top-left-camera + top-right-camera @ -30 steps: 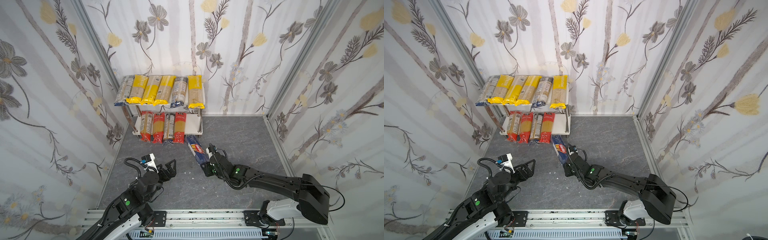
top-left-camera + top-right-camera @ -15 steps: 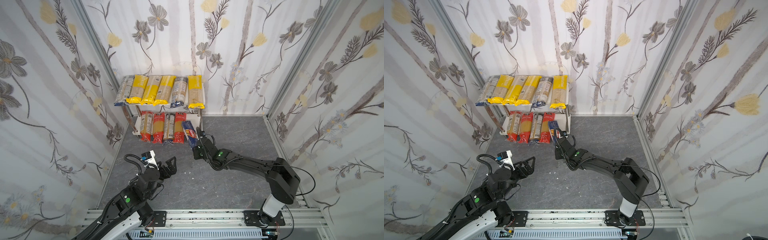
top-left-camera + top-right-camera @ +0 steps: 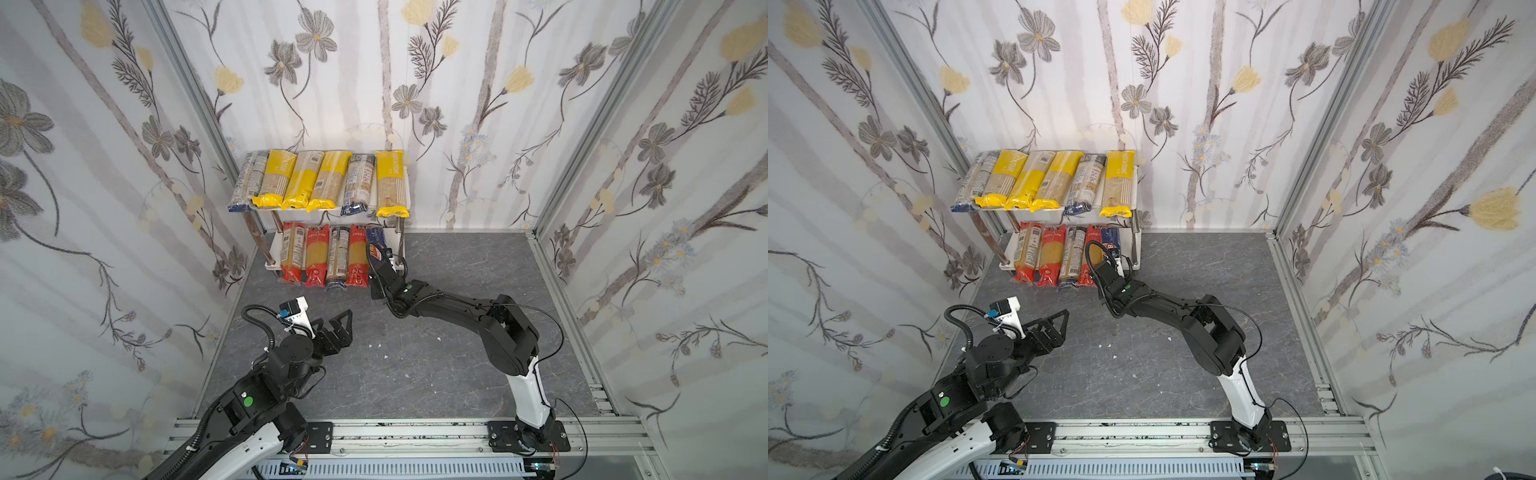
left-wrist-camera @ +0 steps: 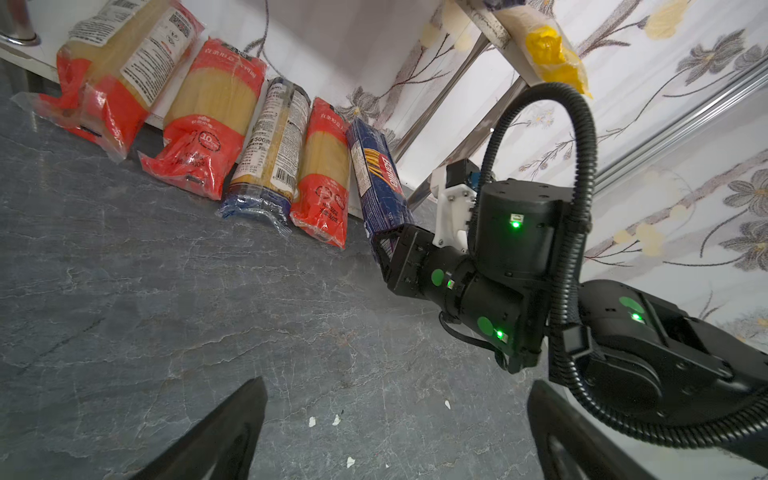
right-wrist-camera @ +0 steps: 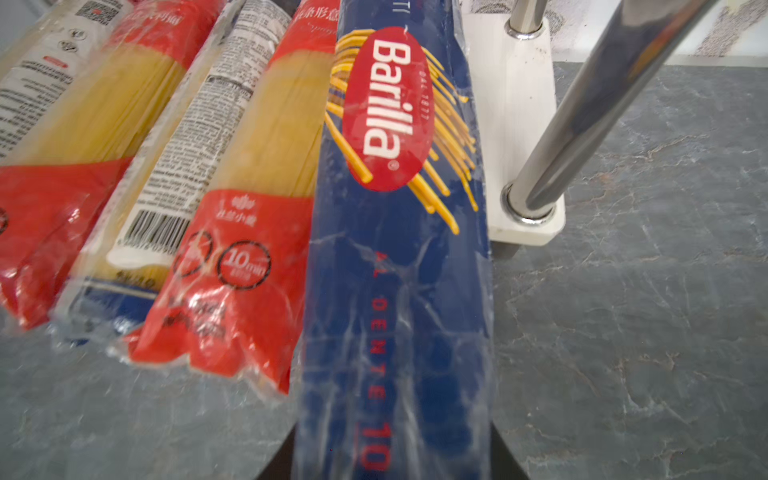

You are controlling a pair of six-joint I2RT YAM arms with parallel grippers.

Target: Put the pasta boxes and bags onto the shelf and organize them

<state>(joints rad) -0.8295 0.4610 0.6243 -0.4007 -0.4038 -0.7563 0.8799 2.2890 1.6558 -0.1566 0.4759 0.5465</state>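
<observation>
Gripping the near end of the Barilla pack from both sides, the right gripper holds it, far end seemingly on the lower board of the shelf, rightmost beside a red-ended pack. The left gripper hangs spread and empty, near left.

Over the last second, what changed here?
The right gripper, shut on the dark blue Barilla pack, carried it from the floor in front of the shelf into the lower tier's right end, beside a red-ended spaghetti pack. The left gripper stayed open, roughly in place; the ten other shelved packs did not move.
</observation>
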